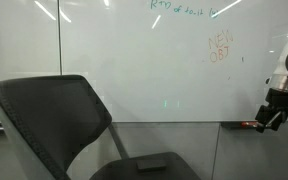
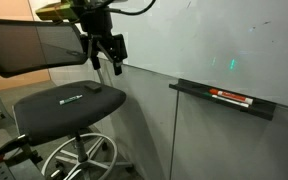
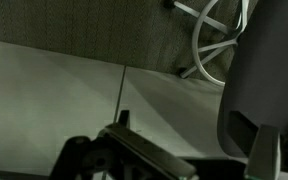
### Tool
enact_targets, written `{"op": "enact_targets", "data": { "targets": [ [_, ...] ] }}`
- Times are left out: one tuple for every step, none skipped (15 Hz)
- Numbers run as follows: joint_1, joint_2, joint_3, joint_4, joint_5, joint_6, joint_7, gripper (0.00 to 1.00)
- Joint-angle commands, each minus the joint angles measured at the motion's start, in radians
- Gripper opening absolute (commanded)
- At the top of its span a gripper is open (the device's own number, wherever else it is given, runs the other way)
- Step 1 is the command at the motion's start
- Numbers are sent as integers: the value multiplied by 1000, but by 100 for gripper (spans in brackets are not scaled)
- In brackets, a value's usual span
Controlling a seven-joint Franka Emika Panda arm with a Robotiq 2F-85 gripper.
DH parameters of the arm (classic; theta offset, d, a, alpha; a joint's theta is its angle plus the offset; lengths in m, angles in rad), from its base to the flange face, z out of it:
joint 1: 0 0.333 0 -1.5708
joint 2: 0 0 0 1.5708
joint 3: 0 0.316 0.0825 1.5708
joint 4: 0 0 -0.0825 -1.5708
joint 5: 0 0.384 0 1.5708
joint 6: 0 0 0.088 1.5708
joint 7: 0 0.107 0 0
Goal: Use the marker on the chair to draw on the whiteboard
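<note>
The dark office chair (image 2: 54, 45) stands in front of the whiteboard (image 2: 224, 40); both exterior views show its curved backrest (image 1: 54, 110). A white-and-green marker (image 2: 76, 95) lies on the padded seat (image 2: 54, 108). My gripper (image 2: 109, 58) hangs open above the seat's far edge, close to the board, with nothing between its fingers. From the side, the gripper (image 1: 272, 112) hovers past the end of the board's black ledge (image 1: 184, 123). In the wrist view the gripper (image 3: 199, 160) looks down past a dark part of the chair (image 3: 269, 60); the marker does not show there.
A red-and-white marker (image 2: 232, 97) lies on the black ledge (image 2: 199, 90) to the side of the gripper. The chair's chrome star base (image 2: 79, 160) spreads over the carpet, and its spokes (image 3: 216, 40) show below the wrist. The board carries green and orange handwriting (image 1: 220, 48).
</note>
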Motion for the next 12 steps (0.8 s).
{"op": "enact_targets", "data": {
  "targets": [
    [-3, -1, 4, 1, 2, -2, -1, 100],
    [2, 7, 3, 6, 4, -6, -8, 100],
    [6, 20, 11, 10, 0, -3, -4, 100],
    [19, 32, 14, 13, 14, -3, -7, 100],
    [31, 45, 26, 10, 15, 0, 0, 100],
    [50, 59, 39, 7, 22, -2, 0, 100],
    [66, 75, 54, 2, 24, 5, 5, 100],
    [90, 96, 70, -1, 35, 7, 4, 100],
    [114, 117, 87, -5, 45, 6, 0, 100],
    [139, 139, 109, -10, 57, 6, 3, 100],
    [164, 160, 129, -14, 75, 8, 5, 100],
    [188, 184, 149, -15, 94, 13, 3, 100]
  ]
}}
